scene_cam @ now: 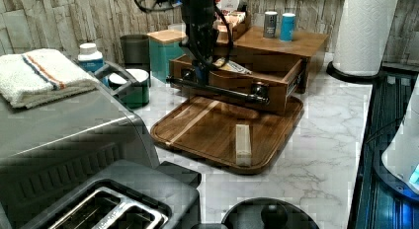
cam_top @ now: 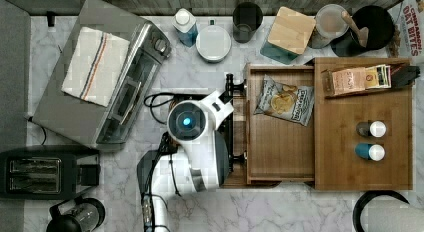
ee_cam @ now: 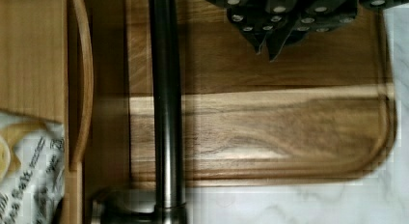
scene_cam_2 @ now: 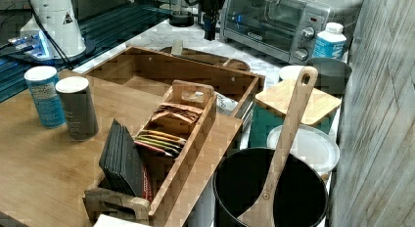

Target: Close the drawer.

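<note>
The light-bamboo drawer (cam_top: 280, 147) stands pulled out of its cabinet (cam_top: 362, 119) toward the top view's left, over a darker wooden tray (scene_cam: 207, 130). A chip bag (cam_top: 285, 99) lies inside it. Its black bar handle (cam_top: 230, 92) runs along the front. In the left view my gripper (scene_cam: 200, 71) hangs just above the handle (scene_cam: 217, 89), near its middle. In the wrist view the gripper (ee_cam: 269, 43) is shut and empty, on the tray side of the handle (ee_cam: 166, 113), a short gap away. The arm (cam_top: 187, 122) covers the handle's middle in the top view.
A toaster oven (cam_top: 100, 82) with a folded towel (cam_top: 95, 64), a toaster (cam_top: 45, 172) and a kettle (cam_top: 75, 217) stand at the top view's left. Jars and canisters (cam_top: 214, 42) line the back wall. A wooden block (scene_cam: 243, 145) lies on the tray. A paper towel roll (scene_cam: 365, 31) is beside the cabinet.
</note>
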{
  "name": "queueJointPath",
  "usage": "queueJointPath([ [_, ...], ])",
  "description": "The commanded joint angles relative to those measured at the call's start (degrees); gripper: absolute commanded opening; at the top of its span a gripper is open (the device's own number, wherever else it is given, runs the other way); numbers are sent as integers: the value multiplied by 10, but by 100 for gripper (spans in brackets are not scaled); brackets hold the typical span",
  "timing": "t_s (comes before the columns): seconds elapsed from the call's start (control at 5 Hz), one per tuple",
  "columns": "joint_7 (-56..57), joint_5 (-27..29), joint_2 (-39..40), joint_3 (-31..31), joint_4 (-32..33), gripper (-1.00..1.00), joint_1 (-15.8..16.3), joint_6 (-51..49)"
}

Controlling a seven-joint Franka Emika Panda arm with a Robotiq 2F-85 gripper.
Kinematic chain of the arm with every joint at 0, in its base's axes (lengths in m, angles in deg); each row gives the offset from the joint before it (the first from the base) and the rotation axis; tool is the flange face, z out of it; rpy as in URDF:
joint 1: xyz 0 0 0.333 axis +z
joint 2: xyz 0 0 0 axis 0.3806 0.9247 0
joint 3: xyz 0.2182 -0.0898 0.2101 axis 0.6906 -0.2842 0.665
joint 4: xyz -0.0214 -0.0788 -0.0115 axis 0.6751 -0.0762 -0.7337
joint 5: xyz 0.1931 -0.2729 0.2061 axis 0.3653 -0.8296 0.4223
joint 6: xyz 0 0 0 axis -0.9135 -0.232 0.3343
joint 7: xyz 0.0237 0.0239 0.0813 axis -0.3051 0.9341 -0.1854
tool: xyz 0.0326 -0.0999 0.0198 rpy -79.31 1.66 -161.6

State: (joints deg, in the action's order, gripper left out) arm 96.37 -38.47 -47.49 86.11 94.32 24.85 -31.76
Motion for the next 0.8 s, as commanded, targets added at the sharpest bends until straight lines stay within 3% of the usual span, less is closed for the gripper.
queueJointPath([
  [0.2,-18,-114,28,-6,25,-100,11,61],
  [0.6,-20,-76,77,-24,-14,-100,0,53],
  [0.8,-21,-106,65,-33,-8,-100,3,49],
])
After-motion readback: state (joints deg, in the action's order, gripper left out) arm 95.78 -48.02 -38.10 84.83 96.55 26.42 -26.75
